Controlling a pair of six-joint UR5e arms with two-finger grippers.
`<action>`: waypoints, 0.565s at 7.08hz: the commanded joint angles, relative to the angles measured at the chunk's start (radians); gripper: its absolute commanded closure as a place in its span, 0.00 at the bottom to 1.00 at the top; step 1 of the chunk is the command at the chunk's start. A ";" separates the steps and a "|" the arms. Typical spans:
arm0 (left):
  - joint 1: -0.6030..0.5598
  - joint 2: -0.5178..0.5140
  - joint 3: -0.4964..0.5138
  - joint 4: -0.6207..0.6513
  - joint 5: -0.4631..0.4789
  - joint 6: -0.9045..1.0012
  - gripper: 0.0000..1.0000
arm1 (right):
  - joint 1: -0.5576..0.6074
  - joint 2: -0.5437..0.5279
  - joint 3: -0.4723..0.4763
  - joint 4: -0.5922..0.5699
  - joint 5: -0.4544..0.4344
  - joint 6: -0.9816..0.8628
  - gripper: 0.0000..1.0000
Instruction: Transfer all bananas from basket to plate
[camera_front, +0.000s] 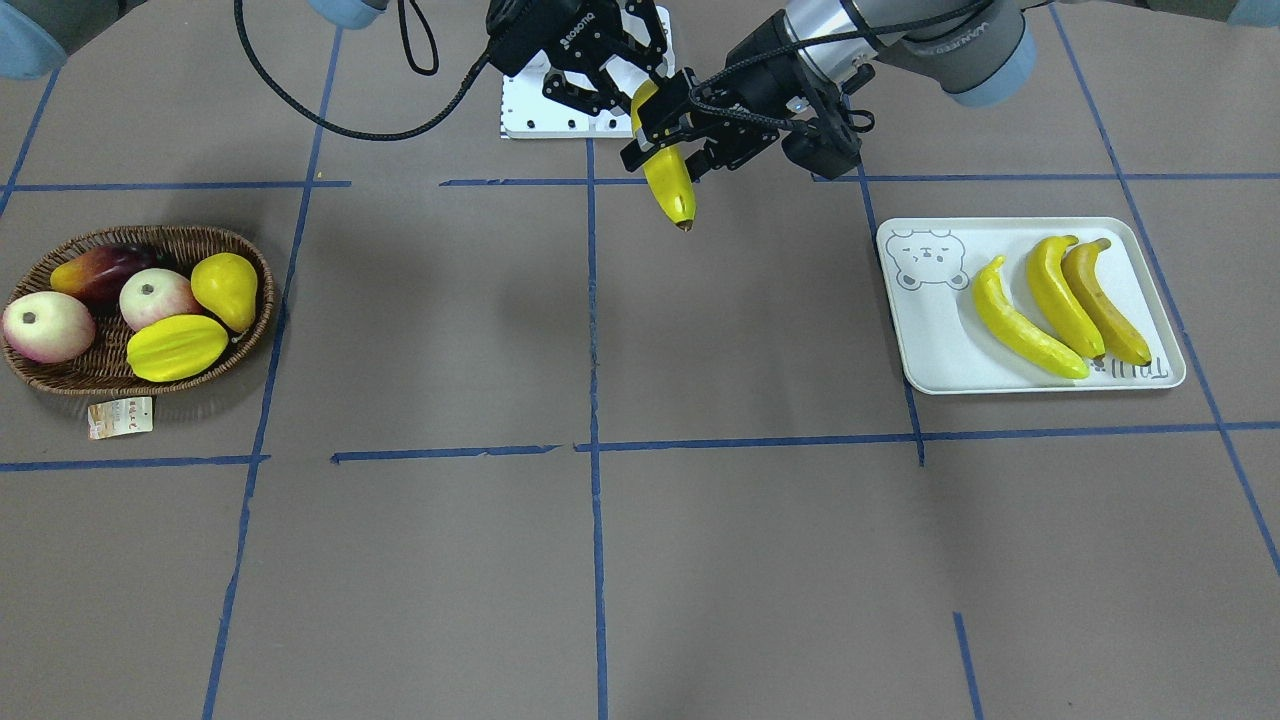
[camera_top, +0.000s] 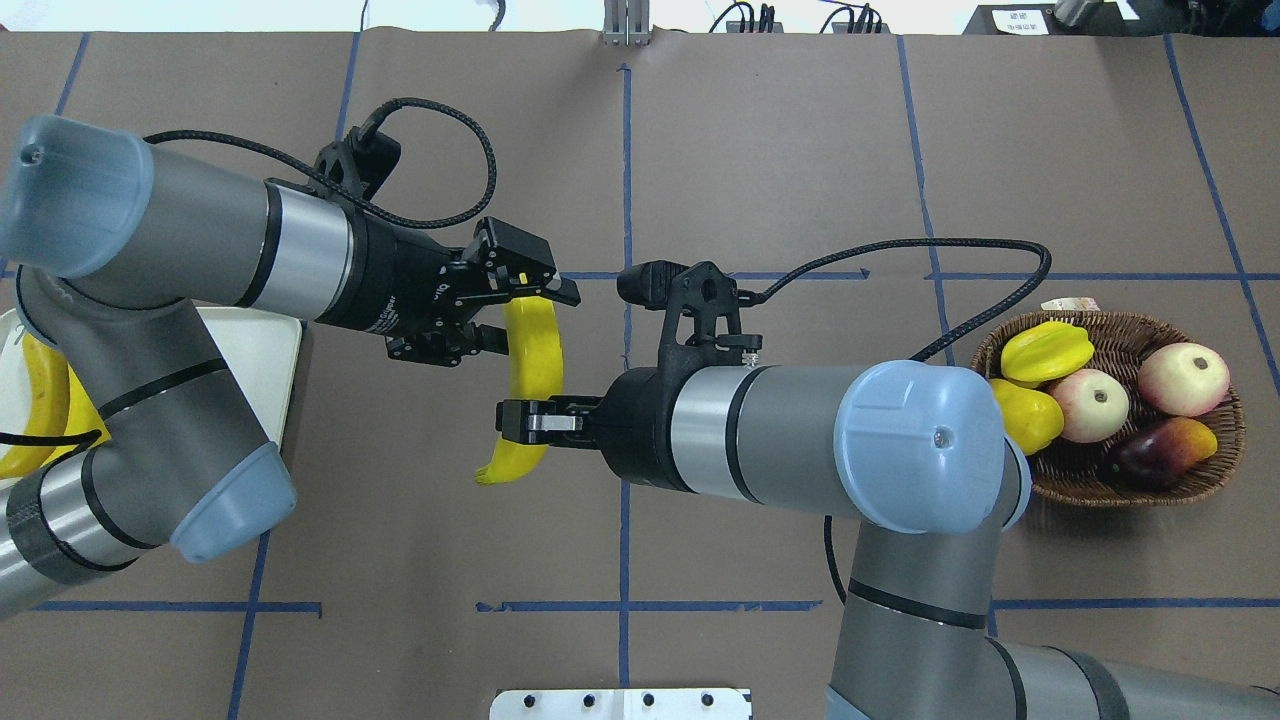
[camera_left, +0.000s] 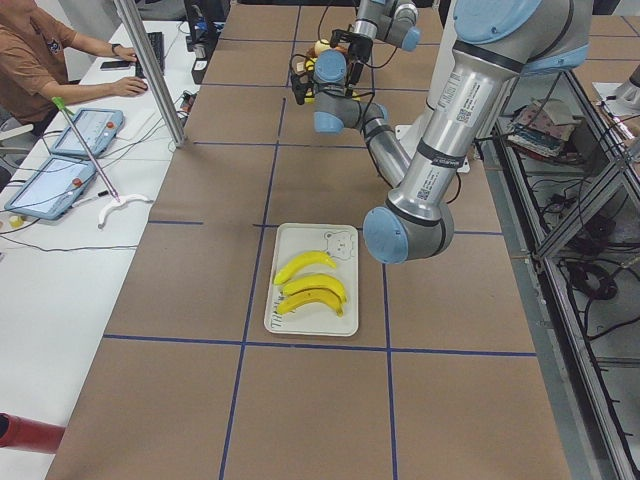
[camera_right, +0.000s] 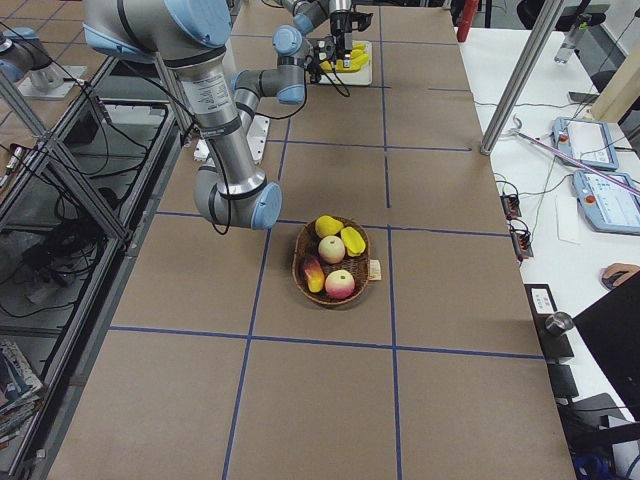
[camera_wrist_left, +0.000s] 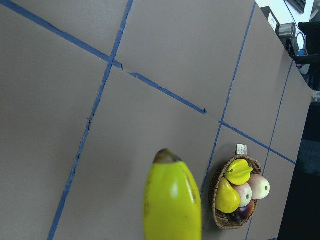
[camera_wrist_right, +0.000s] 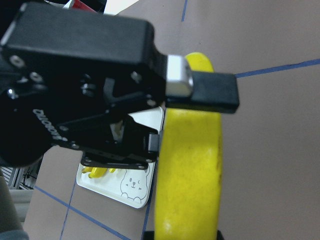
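Brown table (camera_front: 760, 560), blue tape grid (camera_front: 593, 330), banana (camera_front: 670, 180) held above its middle

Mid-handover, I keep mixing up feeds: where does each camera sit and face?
Front-facing: across the table, facing the arms; left arm at picture's right.
Overhead: above the arms, facing down; left hand, right hand, banana.
Exterior left: left table end; left arm nearest, plate.
Exterior right: right end; right arm nearest, basket.
Left wrist: past the banana, toward the basket.
Right wrist: along the banana, at left hand, plate.
Shared: both wrists see the banana.
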 joint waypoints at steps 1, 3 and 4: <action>0.019 0.003 0.001 -0.003 -0.002 0.012 1.00 | -0.001 0.002 0.009 -0.001 -0.001 -0.003 0.97; 0.019 0.003 -0.002 -0.001 -0.005 0.012 1.00 | -0.004 0.000 0.029 -0.001 -0.004 0.011 0.00; 0.018 0.003 -0.004 -0.001 -0.005 0.012 1.00 | -0.006 0.000 0.030 0.001 -0.004 0.013 0.00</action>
